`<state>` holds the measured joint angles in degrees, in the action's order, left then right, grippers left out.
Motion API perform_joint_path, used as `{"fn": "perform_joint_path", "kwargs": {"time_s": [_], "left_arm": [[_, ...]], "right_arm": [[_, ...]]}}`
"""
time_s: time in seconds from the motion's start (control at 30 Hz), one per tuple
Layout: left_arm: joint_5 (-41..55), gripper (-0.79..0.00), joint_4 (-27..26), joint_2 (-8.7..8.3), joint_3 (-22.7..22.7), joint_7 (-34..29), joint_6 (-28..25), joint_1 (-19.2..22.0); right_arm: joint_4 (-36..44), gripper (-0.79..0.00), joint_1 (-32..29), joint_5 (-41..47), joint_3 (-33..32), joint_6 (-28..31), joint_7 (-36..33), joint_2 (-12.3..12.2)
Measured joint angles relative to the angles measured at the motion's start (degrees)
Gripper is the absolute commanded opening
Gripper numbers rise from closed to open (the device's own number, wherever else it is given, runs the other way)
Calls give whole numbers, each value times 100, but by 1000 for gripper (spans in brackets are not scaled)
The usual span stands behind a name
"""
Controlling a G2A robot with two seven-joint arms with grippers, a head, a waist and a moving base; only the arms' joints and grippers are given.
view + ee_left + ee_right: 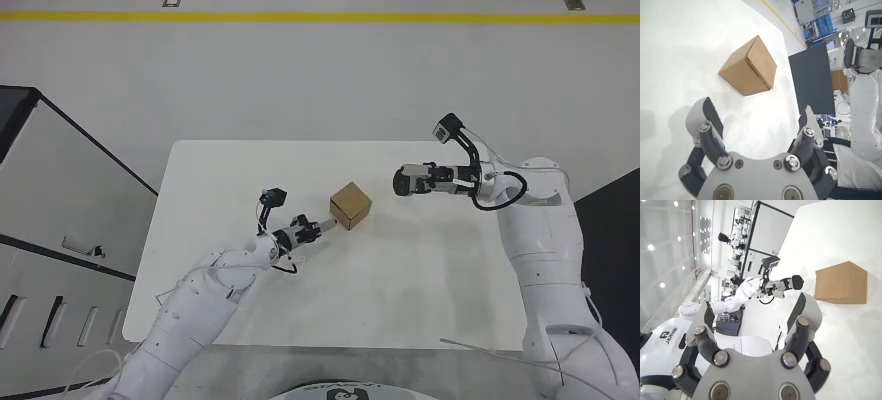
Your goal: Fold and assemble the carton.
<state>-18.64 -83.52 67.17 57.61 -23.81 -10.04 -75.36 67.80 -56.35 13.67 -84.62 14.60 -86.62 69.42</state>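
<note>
A brown cardboard carton (351,204) stands closed as a cube near the middle of the white table (420,290). In the left wrist view the carton (749,68) shows a flap seam along one edge, and my left gripper (758,111) is open just short of it, holding nothing. From above, the left gripper (322,227) sits at the carton's near-left corner. My right gripper (398,181) hovers to the carton's right, a short gap away. Its open jaws (755,306) hold nothing, and the carton (842,284) lies beyond them.
A dark-framed partition (40,190) stands left of the table. A dark panel (615,210) borders the right side. The table's surface around the carton is bare white.
</note>
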Motion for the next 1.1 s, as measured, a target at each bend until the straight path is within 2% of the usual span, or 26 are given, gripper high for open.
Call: {"fn": "perform_joint_path", "kwargs": {"time_s": [0.17,0.33,0.63,0.83,0.97,1.1], "left_arm": [[-1424,0,261,55,-248,1127,-935,59],[-2503,0,618,159,-590,2270,-1161,207],[-2500,0,621,164,-590,2351,-1175,200],[-3599,0,1059,229,-843,3018,-1483,493],[-4187,0,1385,329,-1055,3515,-1227,716],[-4176,0,1402,335,-1054,3560,-1198,713]], "right_arm": [[0,0,0,0,0,0,0,0],[0,0,0,0,0,0,0,0],[0,0,0,0,0,0,0,0],[0,0,0,0,0,0,0,0],[0,0,0,0,0,0,0,0],[0,0,0,0,0,0,0,0]]}}
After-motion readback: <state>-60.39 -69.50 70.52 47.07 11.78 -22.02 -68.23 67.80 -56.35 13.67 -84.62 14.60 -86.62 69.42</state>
